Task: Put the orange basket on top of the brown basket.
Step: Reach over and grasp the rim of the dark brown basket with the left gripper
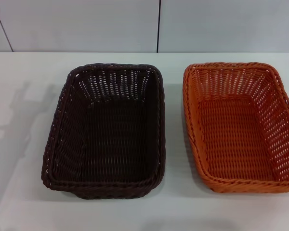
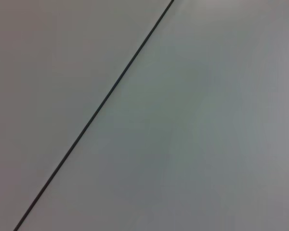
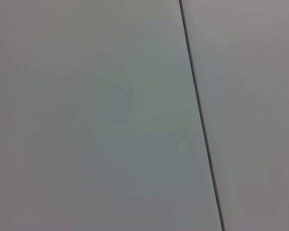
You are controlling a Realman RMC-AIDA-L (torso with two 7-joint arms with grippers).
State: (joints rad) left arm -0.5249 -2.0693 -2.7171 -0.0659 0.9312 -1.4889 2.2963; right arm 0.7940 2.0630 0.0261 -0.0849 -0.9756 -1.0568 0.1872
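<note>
White covers the largest thing in the head view, a table (image 1: 19, 144) reaching back to a pale panelled wall (image 1: 86, 24) with a dark vertical seam (image 1: 158, 26). Both wrist views show only that kind of pale panel, crossed by a thin dark seam (image 2: 94, 115) (image 3: 200, 115).

On the table, the brown basket (image 1: 55, 139) lies on the robot's left and the orange basket (image 1: 190, 120) on its right, side by side, apart, upright, long sides parallel. The orange one runs past the view's right edge.

Neither gripper appears, so whether their fingers are wide or narrow cannot be told.
</note>
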